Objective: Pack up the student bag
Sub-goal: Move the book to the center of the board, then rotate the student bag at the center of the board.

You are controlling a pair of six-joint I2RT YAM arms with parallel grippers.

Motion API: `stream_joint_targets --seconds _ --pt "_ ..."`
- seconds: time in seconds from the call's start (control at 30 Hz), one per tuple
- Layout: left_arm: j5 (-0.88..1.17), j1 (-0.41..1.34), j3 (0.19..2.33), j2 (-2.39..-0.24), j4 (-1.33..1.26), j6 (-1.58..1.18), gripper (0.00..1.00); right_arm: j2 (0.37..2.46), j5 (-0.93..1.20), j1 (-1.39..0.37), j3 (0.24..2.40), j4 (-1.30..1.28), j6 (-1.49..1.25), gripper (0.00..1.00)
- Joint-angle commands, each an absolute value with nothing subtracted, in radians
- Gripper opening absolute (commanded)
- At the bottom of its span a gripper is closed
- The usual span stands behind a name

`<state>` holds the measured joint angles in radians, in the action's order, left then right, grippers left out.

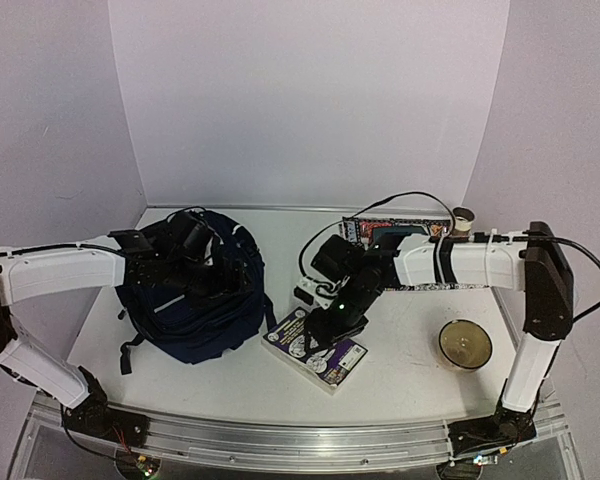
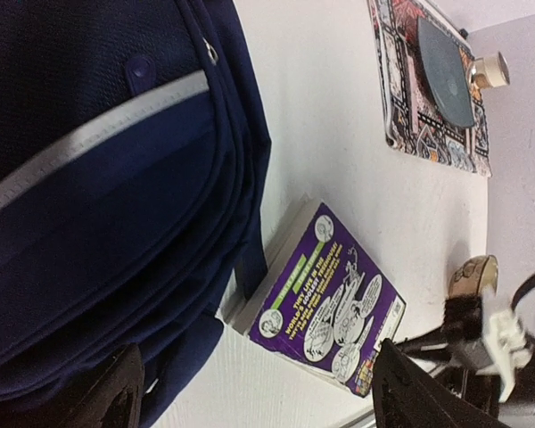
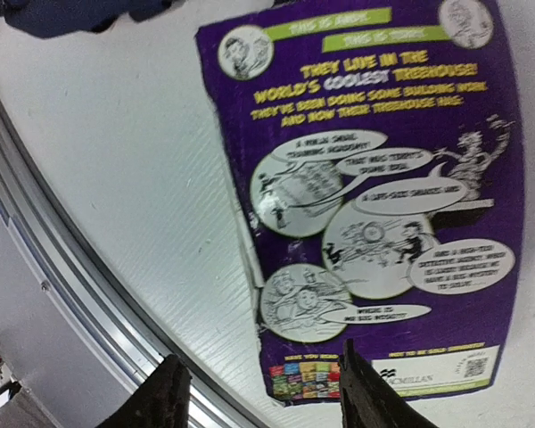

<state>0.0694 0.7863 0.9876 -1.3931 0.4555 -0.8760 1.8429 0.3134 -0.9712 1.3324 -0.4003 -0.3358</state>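
1. At the far left we see the left gripper [image 1: 193, 240] hanging over the top of the student bag [image 1: 195, 300]. In its wrist view the left gripper [image 2: 267, 401] has its jaws spread wide, with nothing between them but the table and the edges of the bag and book underneath.
2. The student bag [image 2: 89, 178] sits on the left half of the table [image 1: 410, 370], a navy heap with a pale stripe across its front and black straps trailing toward the near edge.
3. Just right of the bag lies a purple book [image 1: 320, 350], flat on the table with its cartoon cover up. From the left wrist view the purple book [image 2: 330, 303] meets the bag's edge at one corner.
4. The right gripper [image 1: 325, 325] hovers directly above the book. In its own camera the right gripper [image 3: 263, 397] has its jaws apart, one finger over the bare table and the other over the purple book [image 3: 383, 205]. They grip nothing.
5. Behind the right arm a patterned mat [image 2: 401, 98] lies at the back of the table with a dark teal pouch [image 2: 446, 71] on it.
6. A small jar [image 1: 463, 218] stands at the mat's right end.
7. Farthest right, an amber glass bowl [image 1: 465, 343] rests well apart from the book.
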Motion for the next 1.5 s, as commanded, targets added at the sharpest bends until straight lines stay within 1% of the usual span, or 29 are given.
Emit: stream_joint_targets --seconds 0.0,0.03,0.1,0.23,0.4,0.67,0.83,1.07,1.2,1.33,1.47 --pt "0.104 0.844 0.975 -1.42 0.398 -0.934 0.89 1.79 0.338 -0.866 1.342 -0.459 -0.28 0.65" --pt "0.104 0.861 0.972 -1.43 0.391 -0.944 0.89 1.794 0.341 -0.836 1.335 -0.455 -0.269 0.68" --pt "0.105 0.895 0.968 -1.45 0.376 -0.966 0.87 1.802 0.347 -0.79 1.316 -0.43 -0.251 0.75" --pt "0.129 0.945 0.969 -1.509 0.337 -1.004 0.84 1.841 0.386 -0.722 1.28 -0.362 -0.234 0.8" --pt "0.165 0.98 0.977 -1.596 0.272 -1.03 0.79 1.892 0.406 -0.711 1.227 -0.283 -0.25 0.81" --pt "0.241 0.985 1.046 -1.755 0.215 -0.999 0.74 1.911 0.469 -0.711 1.117 -0.163 -0.323 0.82" --pt "0.246 0.983 1.082 -1.828 0.209 -0.977 0.72 1.859 0.593 -0.721 1.006 -0.038 -0.413 0.82" --pt "0.175 0.957 1.149 -1.861 0.209 -0.942 0.74 1.778 0.751 -0.765 0.862 0.178 -0.566 0.82" --pt "0.117 0.946 1.155 -1.823 0.209 -0.91 0.76 1.736 0.759 -0.773 0.85 0.21 -0.601 0.82" --pt "0.111 0.942 1.105 -1.768 0.21 -0.937 0.79 1.704 0.65 -0.772 0.844 0.203 -0.652 0.82" --pt "0.147 0.943 1.016 -1.724 0.212 -1.018 0.8 1.709 0.555 -0.773 0.826 0.223 -0.732 0.82"
